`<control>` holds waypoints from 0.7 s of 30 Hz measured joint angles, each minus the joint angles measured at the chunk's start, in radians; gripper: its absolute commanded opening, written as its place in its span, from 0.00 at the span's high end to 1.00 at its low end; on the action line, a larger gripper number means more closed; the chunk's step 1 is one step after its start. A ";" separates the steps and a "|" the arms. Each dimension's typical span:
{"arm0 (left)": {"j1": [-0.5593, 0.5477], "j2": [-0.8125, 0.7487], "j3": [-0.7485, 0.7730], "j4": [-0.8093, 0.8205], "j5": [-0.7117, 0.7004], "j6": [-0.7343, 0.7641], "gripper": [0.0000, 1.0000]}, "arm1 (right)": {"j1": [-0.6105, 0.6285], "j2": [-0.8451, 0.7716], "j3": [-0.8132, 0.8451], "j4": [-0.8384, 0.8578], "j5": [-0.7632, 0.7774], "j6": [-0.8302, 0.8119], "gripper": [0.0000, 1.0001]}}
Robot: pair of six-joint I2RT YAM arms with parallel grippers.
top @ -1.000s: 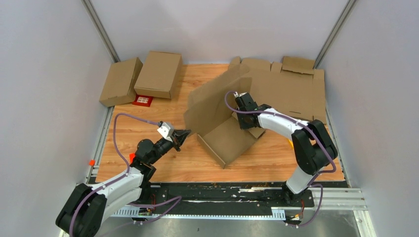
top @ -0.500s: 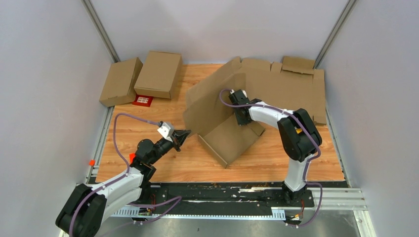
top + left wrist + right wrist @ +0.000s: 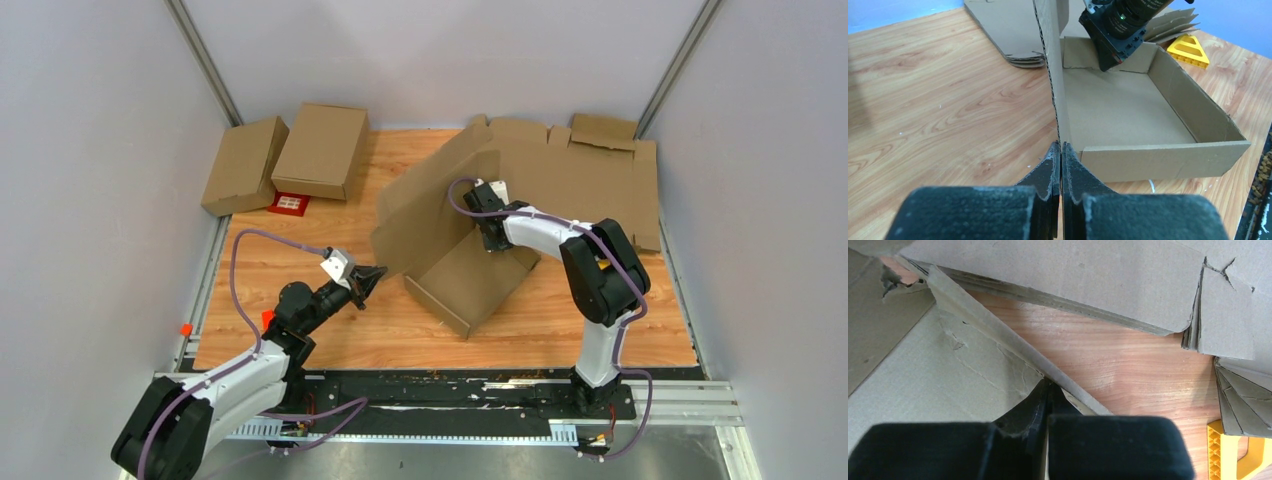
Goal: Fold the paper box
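Note:
The paper box (image 3: pixel 470 285) is a shallow brown tray in the middle of the table, with its big lid flap (image 3: pixel 425 205) standing up. My left gripper (image 3: pixel 373 275) is shut on the near edge of that upright flap; in the left wrist view its tips (image 3: pixel 1060 146) pinch the corrugated edge (image 3: pixel 1052 60). My right gripper (image 3: pixel 490 240) is shut, and its tip is inside the tray against the far wall. In the right wrist view its tips (image 3: pixel 1048 385) touch the base of that wall (image 3: pixel 998 332). The left wrist view shows the right gripper (image 3: pixel 1105 65) over the tray floor (image 3: pixel 1123 110).
Two folded boxes (image 3: pixel 245 165) (image 3: pixel 320 150) and a small red card (image 3: pixel 290 203) lie at the back left. A sheaf of flat notched cardboard sheets (image 3: pixel 590 170) fills the back right, close behind the box. A yellow triangular piece (image 3: pixel 1190 50) lies beside the tray.
My right gripper has moved back along the tray's far wall toward the raised flap. The tray has turned slightly. My left gripper has kept its hold and barely moved.

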 measured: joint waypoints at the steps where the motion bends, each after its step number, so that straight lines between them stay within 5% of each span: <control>1: 0.000 0.000 0.000 -0.002 0.001 0.001 1.00 | 0.000 0.000 0.000 0.000 0.002 0.005 1.00; 13: 0.000 0.032 0.000 0.032 0.026 0.002 1.00 | 0.002 -0.044 -0.053 0.037 -0.035 -0.044 0.96; 21: 0.000 0.042 0.000 0.050 0.034 0.002 1.00 | 0.016 -0.123 -0.095 0.035 -0.158 -0.103 0.72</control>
